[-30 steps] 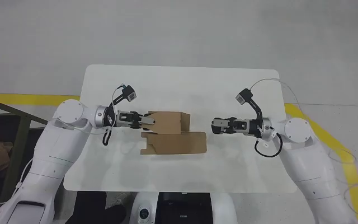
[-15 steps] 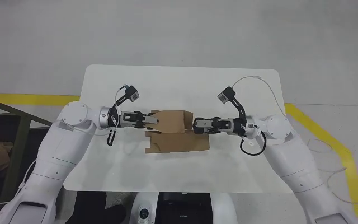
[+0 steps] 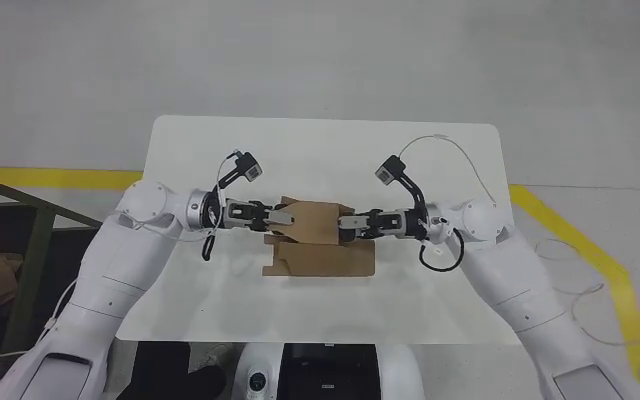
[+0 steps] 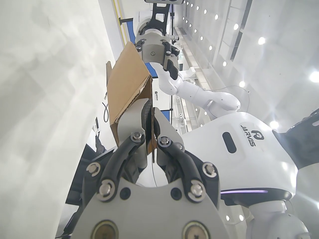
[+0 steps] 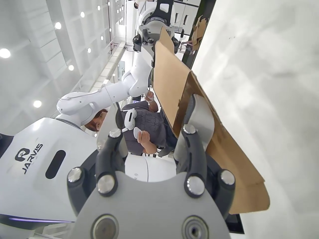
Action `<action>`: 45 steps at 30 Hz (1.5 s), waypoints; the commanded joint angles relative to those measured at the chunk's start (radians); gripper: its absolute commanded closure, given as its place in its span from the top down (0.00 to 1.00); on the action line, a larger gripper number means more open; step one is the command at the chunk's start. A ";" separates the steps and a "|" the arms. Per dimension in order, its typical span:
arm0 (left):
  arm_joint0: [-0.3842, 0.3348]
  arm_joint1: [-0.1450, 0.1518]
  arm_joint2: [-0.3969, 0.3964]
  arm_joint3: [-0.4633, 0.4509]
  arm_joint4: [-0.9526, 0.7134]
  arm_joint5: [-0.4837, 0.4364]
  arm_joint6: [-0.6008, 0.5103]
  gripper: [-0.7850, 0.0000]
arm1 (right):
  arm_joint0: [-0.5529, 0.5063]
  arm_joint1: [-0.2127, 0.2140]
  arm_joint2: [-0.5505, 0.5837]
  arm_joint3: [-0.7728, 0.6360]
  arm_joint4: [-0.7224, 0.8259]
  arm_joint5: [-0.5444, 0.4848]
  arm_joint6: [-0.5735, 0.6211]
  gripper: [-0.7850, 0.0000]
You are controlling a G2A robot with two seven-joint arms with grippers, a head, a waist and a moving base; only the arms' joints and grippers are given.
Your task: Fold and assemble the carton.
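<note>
The brown carton is held partly folded above the table's middle, one panel raised above a flat part nearer the front edge. My left gripper is at the carton's left end, shut on a flap of the carton, the flap's edge pinched at my left gripper's tips. My right gripper is at the carton's right end, open. In the right wrist view one finger sits on the inner side of the raised carton panel, and the other finger stands well apart from it.
The white table has bare surface all around the carton, with edges far from both grippers. A thin white cable loops off the right arm over the table's back right.
My right arm has swung left across the table until its gripper reached the carton's right end. My left gripper and the carton have shifted slightly right.
</note>
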 commanded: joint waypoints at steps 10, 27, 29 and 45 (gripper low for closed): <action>0.002 -0.005 0.006 0.007 -0.013 -0.016 0.014 0.00 | 0.005 -0.019 -0.029 0.048 0.058 -0.021 -0.011 0.49; 0.012 -0.012 0.025 0.017 -0.025 0.003 0.002 0.00 | 0.024 -0.043 -0.054 0.092 0.070 -0.038 -0.023 0.44; 0.018 -0.011 0.020 0.023 -0.024 0.002 0.007 0.00 | 0.022 -0.044 -0.050 0.097 0.075 -0.044 -0.023 0.44; 0.042 -0.009 0.007 0.005 -0.021 0.017 0.005 0.00 | 0.013 -0.052 -0.046 0.096 0.078 -0.042 -0.013 0.40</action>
